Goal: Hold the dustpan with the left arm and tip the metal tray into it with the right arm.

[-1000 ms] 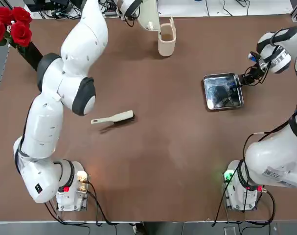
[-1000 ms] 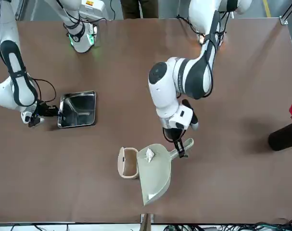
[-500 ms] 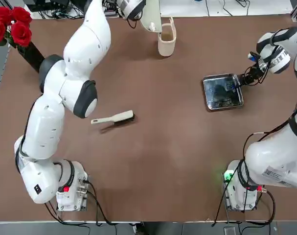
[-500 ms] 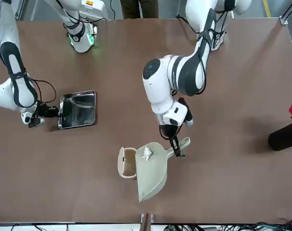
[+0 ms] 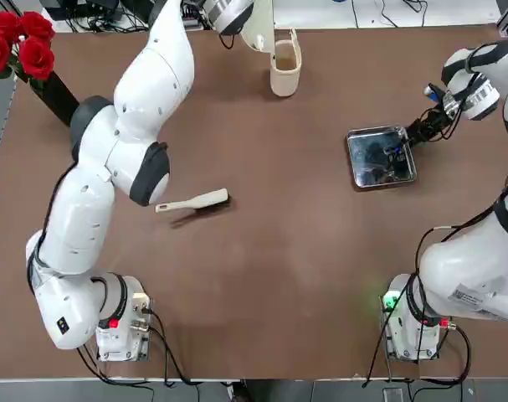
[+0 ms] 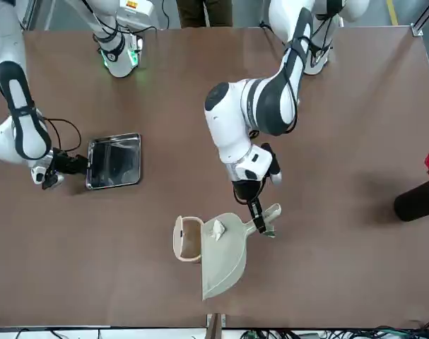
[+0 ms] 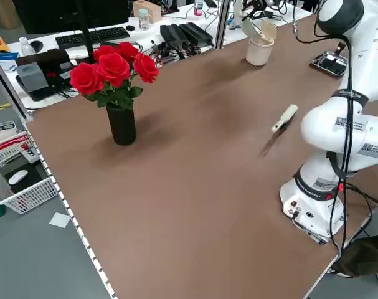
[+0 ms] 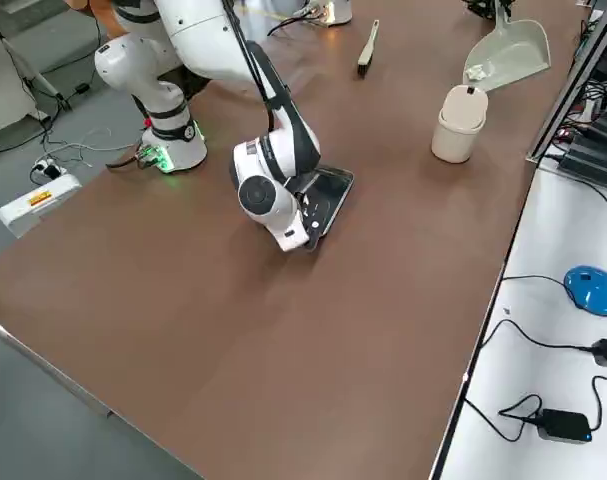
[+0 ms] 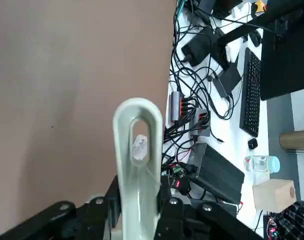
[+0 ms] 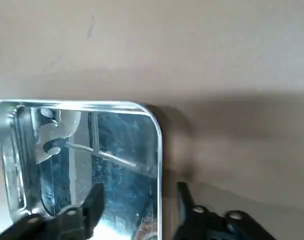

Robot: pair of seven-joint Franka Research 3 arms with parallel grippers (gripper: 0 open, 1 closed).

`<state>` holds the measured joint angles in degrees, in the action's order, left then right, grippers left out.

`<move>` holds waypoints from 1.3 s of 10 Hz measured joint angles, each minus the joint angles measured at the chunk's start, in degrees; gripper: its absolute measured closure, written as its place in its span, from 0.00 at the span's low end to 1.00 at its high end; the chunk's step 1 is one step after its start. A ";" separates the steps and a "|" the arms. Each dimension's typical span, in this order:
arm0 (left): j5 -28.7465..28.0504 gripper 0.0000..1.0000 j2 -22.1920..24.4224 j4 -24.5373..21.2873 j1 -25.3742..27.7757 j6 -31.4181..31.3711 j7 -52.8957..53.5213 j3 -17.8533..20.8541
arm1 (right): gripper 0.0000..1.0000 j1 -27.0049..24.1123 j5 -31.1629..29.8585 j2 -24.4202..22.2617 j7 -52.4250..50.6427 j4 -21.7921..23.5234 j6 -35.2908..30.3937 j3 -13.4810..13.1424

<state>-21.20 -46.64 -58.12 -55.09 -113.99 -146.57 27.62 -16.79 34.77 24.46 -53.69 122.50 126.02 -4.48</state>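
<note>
Front view first: I have the dustpan held by its handle in the left gripper, at the table's far side from the robot's bases, and a small crumpled white piece sits inside near the handle end. The holding half of the job is therefore in place. Over on the robot's right, the metal tray lies flat on the table, well apart from the dustpan, and I see nothing loose in it. From that I judge the tipping is probably done, the white piece being what was meant to land in the pan, though these pictures alone can't prove where it came from. If so, little remains beyond drawing the right arm clear. My right wrist view shows the right gripper at the tray's edge with its fingers spread wide, one over the tray's inside and the other beyond the rim, gripping nothing; the left pair is closed on the handle. As for looks, the dustpan is pale cream plastic with a broad flared mouth and a stubby handle with a hole through it. Close beside it stands the cream bin; whether they touch, I cannot tell. The tray is shiny, shallow steel with rounded corners, full of reflections.
</note>
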 joint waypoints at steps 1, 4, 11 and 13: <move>-0.57 0.67 -0.16 0.00 -0.26 -0.57 0.00 0.01 | 0.10 -0.02 -0.49 -1.31 0.44 -0.53 -0.18 -0.04; -3.78 0.67 -0.20 0.00 -0.48 -2.13 -0.72 0.03 | 0.00 -0.03 -4.10 -6.73 3.27 -1.13 -2.32 -0.12; -8.29 0.67 -2.10 -0.01 -1.91 -4.36 -1.66 0.04 | 0.00 -0.96 -7.43 -12.05 3.76 -5.08 -4.72 -0.34; -9.61 0.67 -2.29 0.00 -2.25 -4.50 -1.70 0.04 | 0.00 -1.40 -7.64 -12.95 3.76 -7.22 -7.02 -0.35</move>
<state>-30.81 -48.94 -58.13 -57.34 -118.49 -148.27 27.67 -18.19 27.13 11.51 -49.93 115.28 118.99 -4.83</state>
